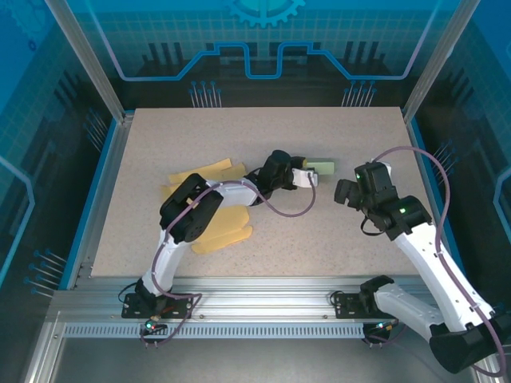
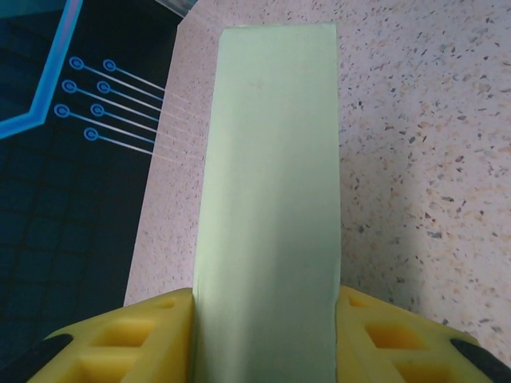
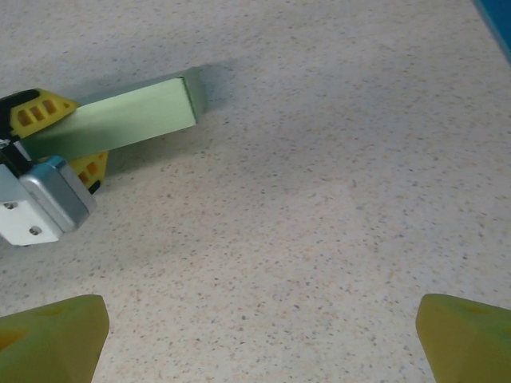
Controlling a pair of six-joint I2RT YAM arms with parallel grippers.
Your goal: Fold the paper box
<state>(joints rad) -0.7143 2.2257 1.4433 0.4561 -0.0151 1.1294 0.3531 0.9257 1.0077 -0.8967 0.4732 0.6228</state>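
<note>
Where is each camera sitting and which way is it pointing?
Top external: above and behind the arms, looking down on the table; both show.
Left wrist: on the left gripper, looking along the green box clamped in its fingers.
Right wrist: on the right gripper, looking down at the table; its open fingertips show.
Shared: all three see the green box.

I see a speckled beige table (image 1: 319, 231). A flat yellow sheet (image 1: 204, 171) lies on it left of centre, and a second sheet (image 1: 227, 227) lies below it, toward the lower left. Both are partly hidden. Upper middle is the green box (image 1: 323, 167); I can't tell whether it touches the surface.
</note>
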